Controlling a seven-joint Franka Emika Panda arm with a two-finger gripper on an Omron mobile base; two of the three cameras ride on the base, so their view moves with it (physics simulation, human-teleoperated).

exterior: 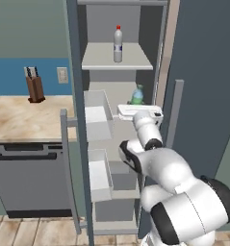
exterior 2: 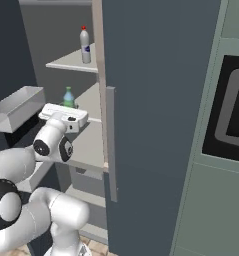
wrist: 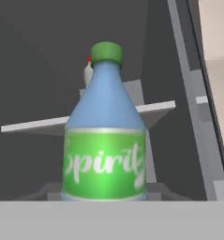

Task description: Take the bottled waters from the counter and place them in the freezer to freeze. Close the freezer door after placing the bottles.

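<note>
The whitish bottled water (exterior: 118, 44) (exterior 2: 85, 45) with a red cap stands upright on the freezer's upper shelf (exterior: 135, 63). The blue-green bottled water (exterior: 137, 94) (exterior 2: 68, 97) (wrist: 105, 136), green-capped and green-labelled, is upright inside the freezer at the middle shelf, right in front of the hand. My gripper (exterior: 137, 104) (exterior 2: 68, 106) reaches into the freezer and is shut on this bottle's lower body; its fingertips are hidden. The freezer door (exterior: 77, 96) stands wide open, its white bins (exterior: 97, 116) facing the shelves. The counter (exterior: 25, 117) lies to the left.
The freezer's other slate-grey door (exterior 2: 156, 125) is shut just right of my arm, its bar handle (exterior 2: 111, 145) close by. A knife block (exterior: 34, 85) stands on the counter above a dark dishwasher front (exterior: 32, 180). A black oven panel (exterior 2: 231, 110) is at the right.
</note>
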